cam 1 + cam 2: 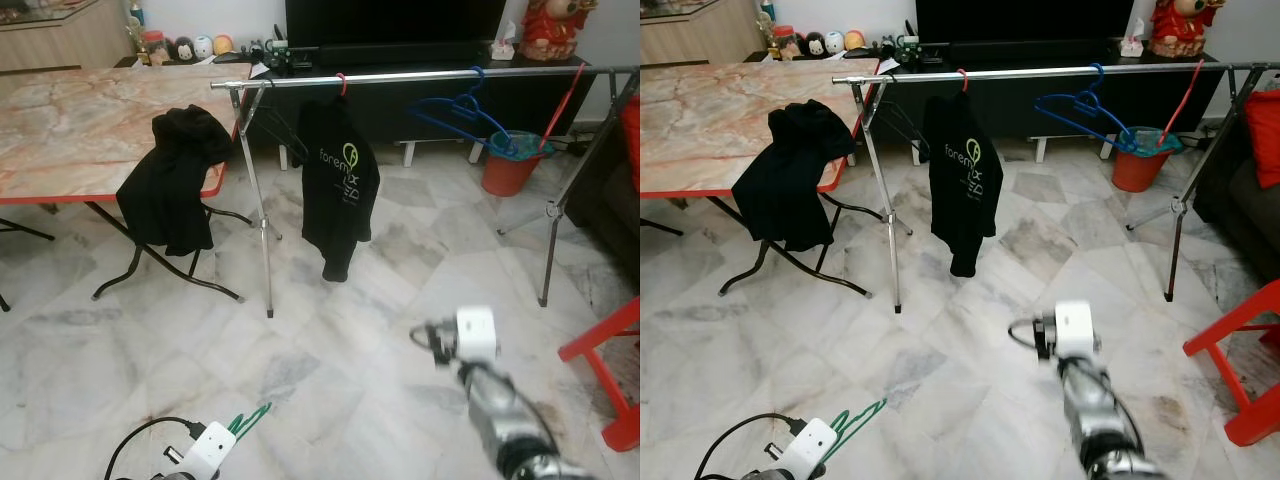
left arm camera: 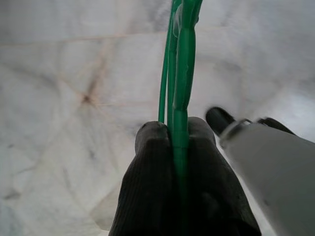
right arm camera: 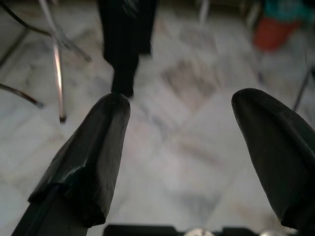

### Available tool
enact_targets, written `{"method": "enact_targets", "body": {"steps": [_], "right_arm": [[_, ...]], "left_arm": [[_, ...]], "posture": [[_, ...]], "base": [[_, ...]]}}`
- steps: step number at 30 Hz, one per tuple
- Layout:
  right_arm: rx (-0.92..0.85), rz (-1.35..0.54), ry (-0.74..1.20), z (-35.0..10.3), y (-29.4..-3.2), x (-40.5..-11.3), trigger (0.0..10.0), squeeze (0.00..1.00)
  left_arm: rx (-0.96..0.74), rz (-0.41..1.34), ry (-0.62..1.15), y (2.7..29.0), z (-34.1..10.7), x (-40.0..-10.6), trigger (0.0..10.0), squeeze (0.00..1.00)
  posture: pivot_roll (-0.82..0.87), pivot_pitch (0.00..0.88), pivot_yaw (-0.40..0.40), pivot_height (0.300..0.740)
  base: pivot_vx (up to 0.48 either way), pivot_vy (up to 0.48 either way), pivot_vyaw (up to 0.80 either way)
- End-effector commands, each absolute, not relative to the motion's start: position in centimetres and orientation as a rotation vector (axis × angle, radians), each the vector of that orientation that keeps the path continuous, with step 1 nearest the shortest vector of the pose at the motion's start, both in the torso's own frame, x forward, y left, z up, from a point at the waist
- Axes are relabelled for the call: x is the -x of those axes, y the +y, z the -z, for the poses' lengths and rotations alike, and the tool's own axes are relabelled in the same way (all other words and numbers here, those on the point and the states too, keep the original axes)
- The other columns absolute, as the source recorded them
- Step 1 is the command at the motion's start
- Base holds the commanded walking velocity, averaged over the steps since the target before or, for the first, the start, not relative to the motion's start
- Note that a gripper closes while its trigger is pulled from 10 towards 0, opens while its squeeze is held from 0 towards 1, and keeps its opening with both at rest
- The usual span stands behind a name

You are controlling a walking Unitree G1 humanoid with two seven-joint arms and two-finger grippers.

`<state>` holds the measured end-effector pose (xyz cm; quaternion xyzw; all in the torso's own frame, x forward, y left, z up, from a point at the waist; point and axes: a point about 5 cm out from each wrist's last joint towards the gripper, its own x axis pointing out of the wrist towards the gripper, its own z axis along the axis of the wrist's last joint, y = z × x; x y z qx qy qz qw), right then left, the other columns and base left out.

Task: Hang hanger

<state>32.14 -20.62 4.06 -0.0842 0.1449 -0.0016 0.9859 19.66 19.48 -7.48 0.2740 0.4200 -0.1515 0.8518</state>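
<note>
The left gripper (image 2: 178,142) sits low over the marble floor (image 1: 330,370), fingers clamped on a green hanger (image 2: 179,73) projecting ahead of them. The right gripper (image 3: 179,147) reaches forward with jaws spread wide, open floor between it and the clothes rail (image 1: 420,75) beyond.

A black shirt (image 1: 338,185) hanging on the clothes rail (image 1: 420,75) bears green lettering that appears to read "forem"; smaller lines beneath are too blurred to read.
</note>
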Motion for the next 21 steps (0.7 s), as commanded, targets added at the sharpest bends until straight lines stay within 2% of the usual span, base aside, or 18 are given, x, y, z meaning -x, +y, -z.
{"method": "enact_targets", "body": {"steps": [1, 3, 4, 6, 14, 19, 20, 21], "right_arm": [[0.179, -0.021, 0.280, -4.4, -20.8, -32.3, 10.0, 0.00], [0.190, -0.039, 0.257, -5.3, -20.9, -32.9, 10.0, 0.00], [0.229, -0.062, 0.240, -5.9, -20.9, -33.2, 10.0, 0.00], [0.276, -0.088, 0.211, -6.7, -20.8, -33.6, 10.0, 0.00], [0.301, -0.080, 0.271, -6.2, -21.0, -33.6, 10.0, 0.00], [0.303, -0.360, 0.326, -5.3, -18.8, -32.8, 10.0, 0.00], [0.303, -0.360, 0.326, -5.3, -18.8, -32.8, 10.0, 0.00], [0.330, -0.476, 0.359, -5.2, -18.5, -32.4, 10.0, 0.00]], "left_arm": [[-0.615, 0.283, 0.853, 19.9, 7.2, -19.9, 10.0, 0.00], [-0.618, 0.263, 0.720, 20.8, 4.9, -23.1, 10.0, 0.00], [-0.632, 0.263, 0.621, 21.3, 2.7, -25.8, 10.0, 0.00], [-0.658, 0.263, 0.550, 20.8, 1.2, -27.5, 10.0, 0.00], [-0.674, 0.296, 0.436, 19.3, -0.6, -29.4, 10.0, 0.00], [-0.639, 0.514, 0.382, 17.8, -1.9, -30.2, 10.0, 0.00], [-0.639, 0.514, 0.382, 17.8, -1.9, -30.2, 10.0, 0.00], [-0.650, 0.614, 0.370, 17.5, -2.6, -30.4, 10.0, 0.00]], "posture": [[-0.10, 0.000, 0.006, 0.740], [-0.10, 0.000, 0.005, 0.740], [-0.11, 0.000, 0.006, 0.740], [-0.11, 0.000, 0.007, 0.740], [-0.12, 0.000, 0.007, 0.740], [-0.11, 0.000, 0.010, 0.740], [-0.11, 0.000, 0.010, 0.740], [-0.11, 0.000, 0.009, 0.740]], "base": [[0.000, 0.000, 0.00], [0.000, 0.000, 0.00], [0.000, 0.000, 0.00], [0.000, 0.000, 0.00], [0.000, 0.000, 0.00], [0.000, 0.000, 0.00], [0.000, 0.000, 0.00], [0.000, 0.000, 0.00]]}}
